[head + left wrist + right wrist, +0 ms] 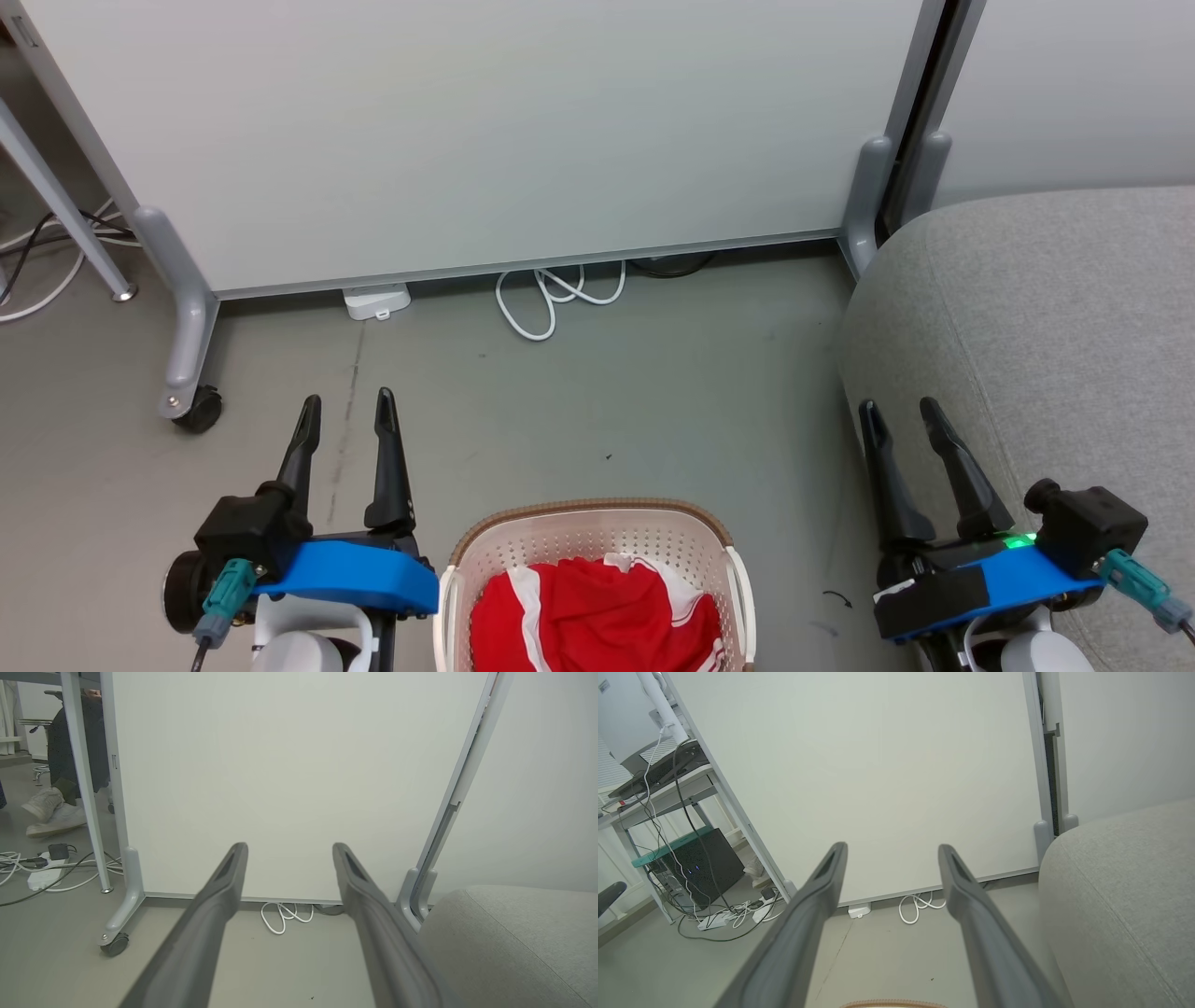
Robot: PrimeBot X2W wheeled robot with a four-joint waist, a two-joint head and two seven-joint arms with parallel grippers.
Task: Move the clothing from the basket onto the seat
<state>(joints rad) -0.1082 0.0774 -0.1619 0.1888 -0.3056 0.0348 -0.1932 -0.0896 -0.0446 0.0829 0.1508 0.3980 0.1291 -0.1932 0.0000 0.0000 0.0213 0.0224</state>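
The red clothing (pixel 597 611) with white stripes lies bunched in the cream basket (pixel 523 541), which stands on the floor at the bottom centre of the head view; its brown rim (pixel 894 1004) peeks into the right wrist view. The grey seat (pixel 1046 317) fills the right side, also seen as the seat (pixel 514 938) and the seat (pixel 1125 896). My left gripper (pixel 347 406) hovers open to the left of the basket. My right gripper (pixel 901 409) is open to the right of the basket, over the seat's front edge. Both hold nothing.
A white partition panel (pixel 485 131) on wheeled feet (pixel 191 401) stands across the floor ahead. A coiled white cable (pixel 551 299) and a white box (pixel 376 301) lie at its base. Table legs and cables (pixel 728 914) sit at the far left, where a person's feet (pixel 51 812) rest.
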